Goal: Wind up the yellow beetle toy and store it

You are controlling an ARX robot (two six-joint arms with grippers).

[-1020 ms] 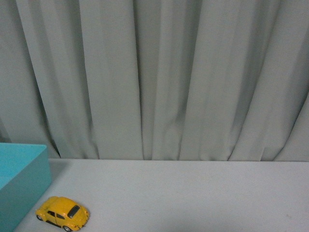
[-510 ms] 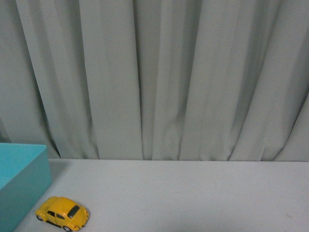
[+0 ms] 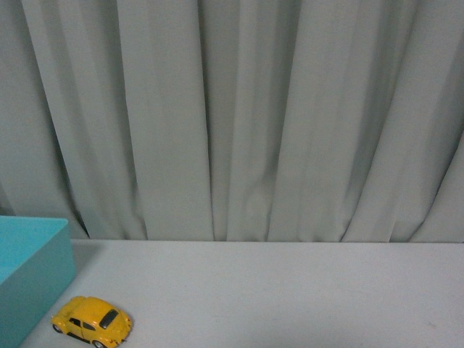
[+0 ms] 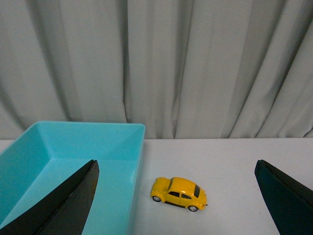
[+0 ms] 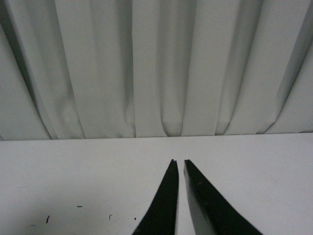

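Sitting untouched lower left beside the teal box (image 3: 32, 275), the yellow beetle toy (image 3: 92, 321) awaits winding and storing; left gripper (image 4: 176, 166) gapes empty, right gripper (image 5: 178, 164) almost closed, empty.

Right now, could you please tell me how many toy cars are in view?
1. The yellow beetle toy stands on the table beside the teal box, outside it. Part of the box's inside is hidden; another could lie there.
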